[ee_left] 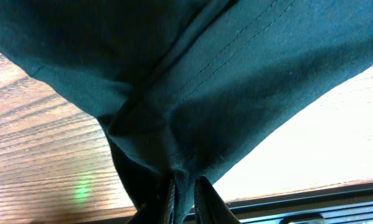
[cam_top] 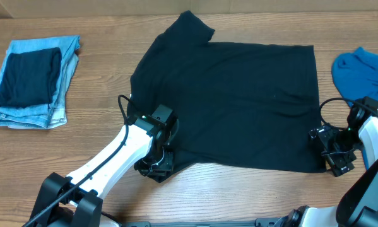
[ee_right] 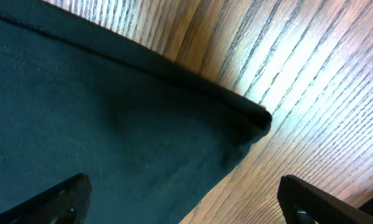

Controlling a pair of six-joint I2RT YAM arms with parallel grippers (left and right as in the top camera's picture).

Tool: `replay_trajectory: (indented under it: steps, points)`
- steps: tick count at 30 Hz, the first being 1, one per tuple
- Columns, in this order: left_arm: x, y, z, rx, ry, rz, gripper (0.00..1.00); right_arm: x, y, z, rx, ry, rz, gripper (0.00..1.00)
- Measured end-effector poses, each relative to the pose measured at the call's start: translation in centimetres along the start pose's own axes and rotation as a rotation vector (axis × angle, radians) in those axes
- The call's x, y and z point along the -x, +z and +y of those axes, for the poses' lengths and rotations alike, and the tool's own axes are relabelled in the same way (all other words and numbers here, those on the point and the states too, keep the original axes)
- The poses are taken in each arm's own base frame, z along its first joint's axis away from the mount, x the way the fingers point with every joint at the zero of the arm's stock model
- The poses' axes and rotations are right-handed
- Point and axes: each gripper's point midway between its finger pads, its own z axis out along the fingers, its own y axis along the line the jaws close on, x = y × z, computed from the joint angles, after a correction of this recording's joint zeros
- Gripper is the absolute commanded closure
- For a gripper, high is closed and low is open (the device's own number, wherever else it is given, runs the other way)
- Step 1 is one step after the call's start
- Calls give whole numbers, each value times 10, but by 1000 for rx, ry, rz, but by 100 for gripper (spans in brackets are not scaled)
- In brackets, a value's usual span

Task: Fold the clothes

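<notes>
The clothes, a black T-shirt (cam_top: 239,101), lie spread across the middle of the table with one sleeve pointing to the back. My left gripper (cam_top: 156,165) is at the shirt's front-left corner. In the left wrist view its fingers (ee_left: 185,183) stand close together with a fold of the black fabric (ee_left: 236,93) pinched between them and lifted off the wood. My right gripper (cam_top: 332,154) hovers at the front-right corner. There its jaws (ee_right: 183,186) stand wide open above the shirt's corner (ee_right: 261,121), and nothing is held.
Folded light-blue jeans (cam_top: 31,82) with a dark piece on top lie at the far left. A bright blue garment (cam_top: 365,72) sits at the right edge. Bare wooden table (cam_top: 252,195) runs along the front.
</notes>
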Motion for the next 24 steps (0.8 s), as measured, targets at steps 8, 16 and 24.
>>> replay_trajectory:
  steps: [8,16,24]
  points:
    - [1,0,0,-1,-12,-2,87,11,0,9,36,-4,-46,0]
    - [2,0,-1,-5,-14,-9,84,47,-6,37,152,-15,-194,0]
    - [-6,0,2,6,-22,27,94,55,-9,44,179,-17,-228,0]
